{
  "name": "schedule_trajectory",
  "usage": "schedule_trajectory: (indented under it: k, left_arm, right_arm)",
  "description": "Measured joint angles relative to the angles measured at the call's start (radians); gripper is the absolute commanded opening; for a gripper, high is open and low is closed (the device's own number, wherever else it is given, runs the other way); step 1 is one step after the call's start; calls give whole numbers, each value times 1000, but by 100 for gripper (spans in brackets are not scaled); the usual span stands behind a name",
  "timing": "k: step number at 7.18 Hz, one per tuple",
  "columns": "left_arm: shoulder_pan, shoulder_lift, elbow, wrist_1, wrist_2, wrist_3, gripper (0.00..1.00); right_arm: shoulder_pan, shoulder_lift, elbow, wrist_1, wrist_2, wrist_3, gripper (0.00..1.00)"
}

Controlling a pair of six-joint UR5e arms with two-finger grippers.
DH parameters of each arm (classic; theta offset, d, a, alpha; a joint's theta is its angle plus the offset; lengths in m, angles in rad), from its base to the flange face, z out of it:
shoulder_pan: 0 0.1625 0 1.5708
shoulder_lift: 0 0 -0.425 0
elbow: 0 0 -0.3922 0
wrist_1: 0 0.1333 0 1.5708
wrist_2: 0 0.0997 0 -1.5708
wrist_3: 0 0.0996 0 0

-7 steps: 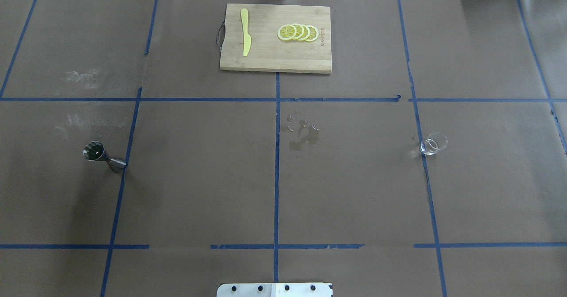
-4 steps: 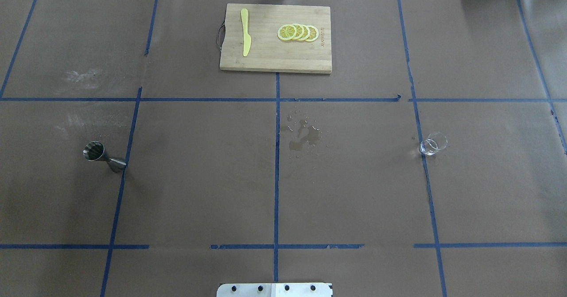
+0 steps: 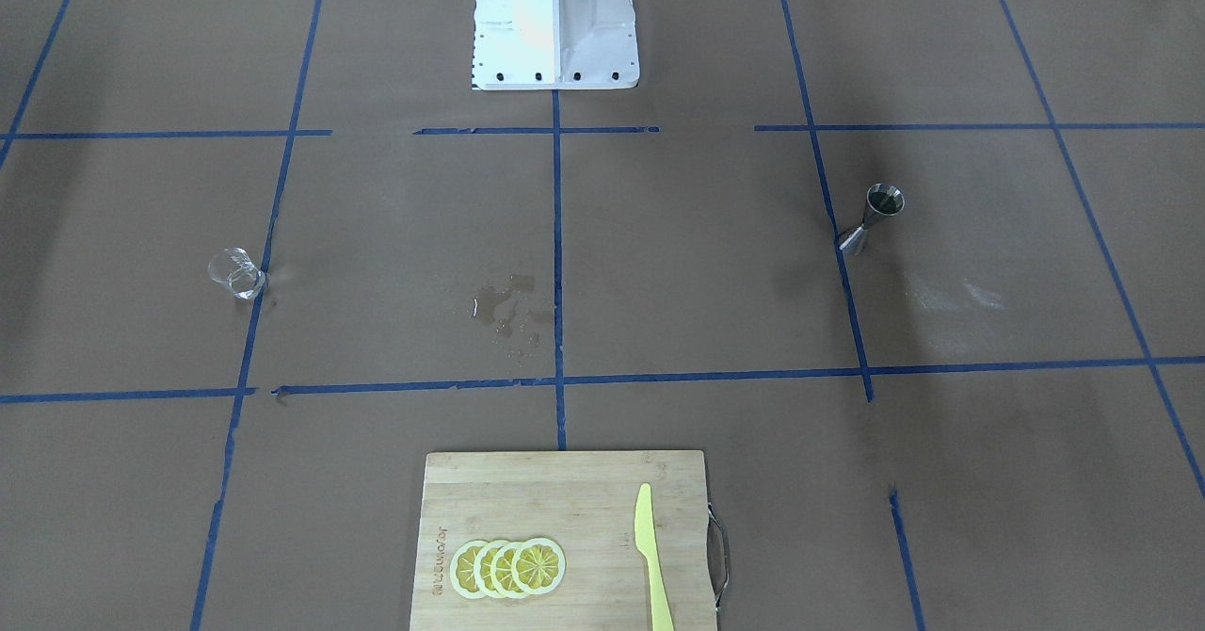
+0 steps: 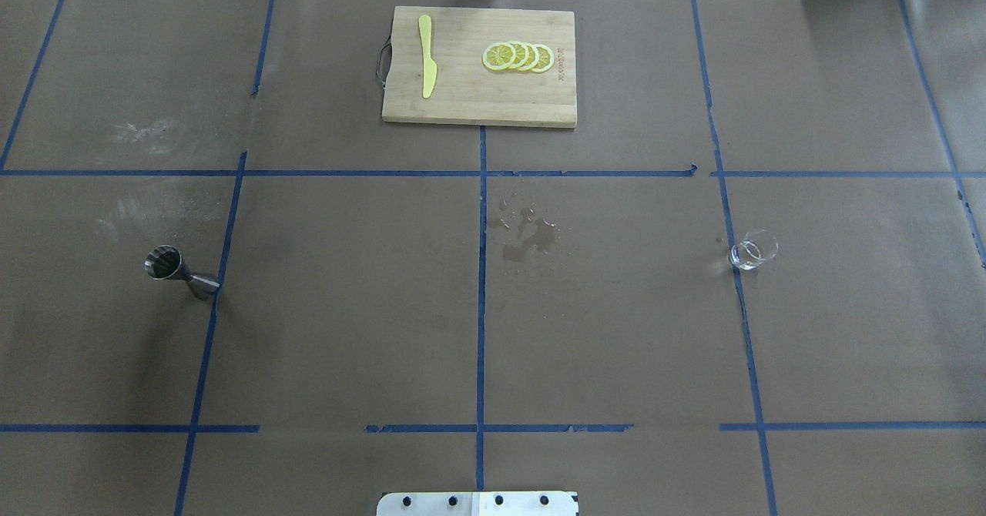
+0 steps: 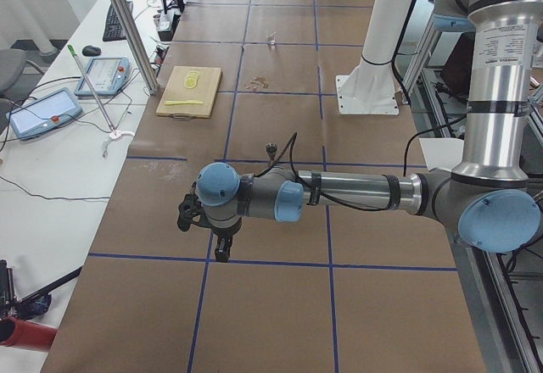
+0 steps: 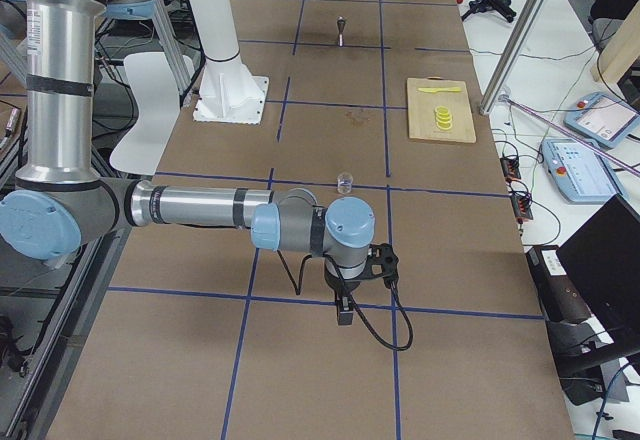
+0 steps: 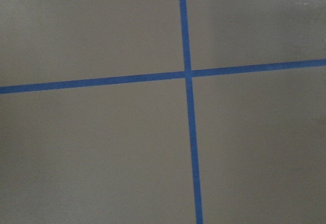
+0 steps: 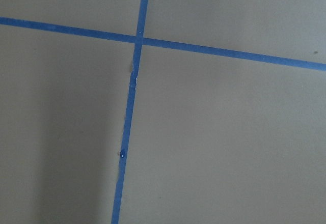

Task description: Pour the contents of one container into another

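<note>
The clear glass cup (image 4: pixel 753 250) stands upright on the right half of the table, but on the left in the front-facing view (image 3: pixel 236 273). The silver hourglass jigger (image 4: pixel 179 271) stands upright on the left half (image 3: pixel 873 218). Neither gripper appears in the overhead or front-facing views. The left gripper (image 5: pixel 222 250) hangs over the table's near end in the exterior left view, well short of the jigger (image 5: pixel 271 147). The right gripper (image 6: pixel 343 312) hangs likewise in the exterior right view, short of the cup (image 6: pixel 345 181). I cannot tell whether either is open or shut. Both wrist views show only brown paper and blue tape.
A wooden cutting board (image 4: pixel 477 100) lies at the far middle with lemon slices (image 4: pixel 518 56) and a yellow knife (image 4: pixel 426 55) on it. A small wet spill (image 4: pixel 528 235) marks the table's centre. The white robot base (image 3: pixel 554 19) stands at the near edge.
</note>
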Motion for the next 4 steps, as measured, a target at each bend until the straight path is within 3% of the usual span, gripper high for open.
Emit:
schedule_trajectory:
  k: [4]
  left_arm:
    - [-1,6,-5,-42,-4,-4,100]
  right_arm:
    - [0,0,-2,-2,9,1,100]
